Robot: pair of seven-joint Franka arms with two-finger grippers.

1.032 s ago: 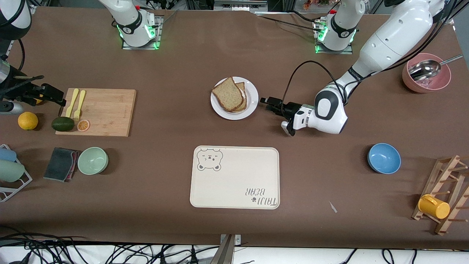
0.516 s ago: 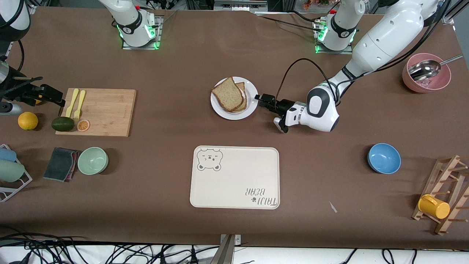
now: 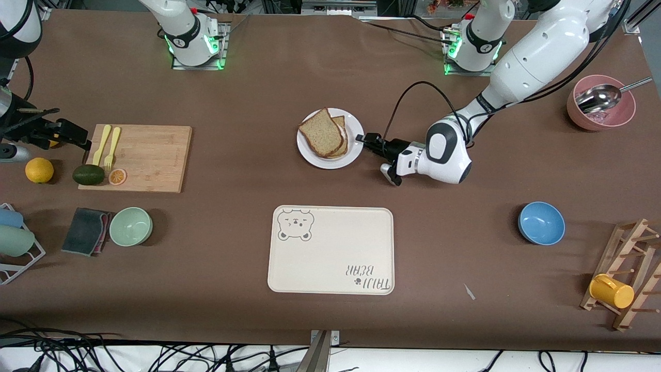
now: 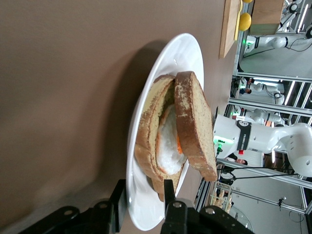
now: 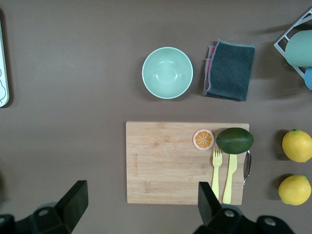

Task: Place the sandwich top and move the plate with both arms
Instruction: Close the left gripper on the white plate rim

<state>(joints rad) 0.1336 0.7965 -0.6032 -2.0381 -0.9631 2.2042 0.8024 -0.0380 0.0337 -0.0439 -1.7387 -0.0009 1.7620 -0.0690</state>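
Note:
The white plate (image 3: 353,123) stands mid-table and carries the sandwich. The sandwich top (image 3: 320,133), a tan speckled slice, lies askew on a lower slice with a fried egg (image 4: 168,146) between them. The left wrist view shows this top slice (image 4: 195,126) leaning on the egg. My left gripper (image 3: 362,140) lies low at the plate's rim (image 4: 185,53) toward the left arm's end. Its jaws (image 4: 141,191) straddle the rim, one finger under and one over, with a gap still showing. My right gripper (image 3: 72,135) waits open over the table's end by the cutting board (image 5: 187,162).
A cream bear-printed tray (image 3: 330,250) lies nearer the front camera than the plate. A blue bowl (image 3: 541,222) and a pink bowl with a spoon (image 3: 600,103) sit toward the left arm's end. Green bowl (image 3: 130,226), cloth, avocado and lemons surround the cutting board (image 3: 137,157).
My left gripper has slid along the table to the plate's rim and its jaws have narrowed around it. The right arm and the sandwich have not moved.

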